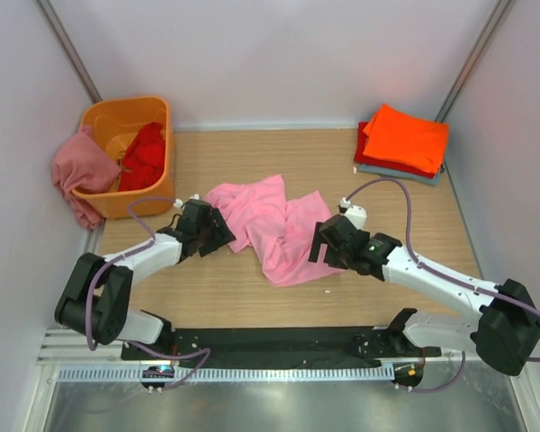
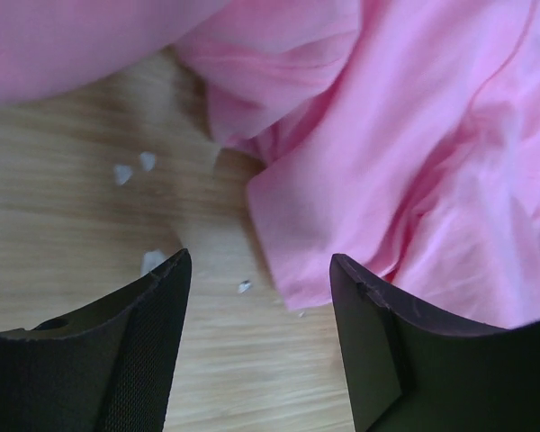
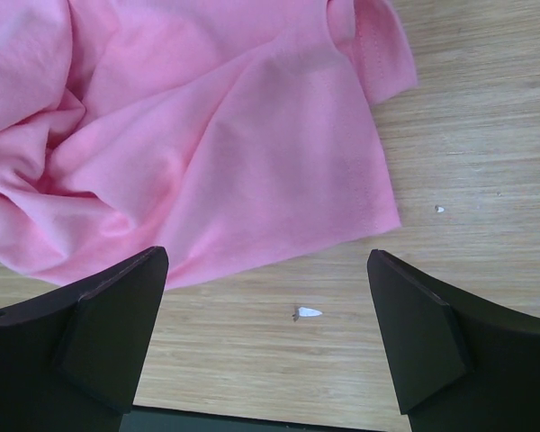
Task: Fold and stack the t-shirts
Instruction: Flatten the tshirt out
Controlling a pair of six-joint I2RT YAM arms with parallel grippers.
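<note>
The pink t-shirt (image 1: pixel 270 225) lies in a crumpled heap in the middle of the tabletop (image 1: pixel 225 292). Its folds hide so much that I cannot tell which end is the neck. My left hand (image 1: pixel 221 236) sits at the shirt's left edge and my right hand (image 1: pixel 319 245) at its right edge, both pointing in at the cloth. From above the fingertips are dark and hard to make out, so I cannot tell there if they touch the shirt. The left wrist camera shows more: the left hand (image 2: pixel 261 270) is partly open, with bare wood between its fingers, and it holds nothing. The cloth lies just past its right finger. The right wrist camera shows the right hand (image 3: pixel 268 270) open very wide and holding nothing, with the shirt's edge just ahead of it. Both wrist cameras cut the shirt off at their edges. Small white bits (image 2: pixel 121 173) on the wood show best in those two views. Only the top view shows the rest. At the back left is an orange tub (image 1: pixel 99 112) with a red shirt (image 1: pixel 144 153) inside and a dusty rose shirt (image 1: pixel 81 171) hanging over its left side. At the back right is a folded pile with an orange shirt (image 1: pixel 405 137) on top. Under it I see only thin edges of a second red shirt (image 1: pixel 362 148) and a grey-blue shirt (image 1: pixel 405 174).
</note>
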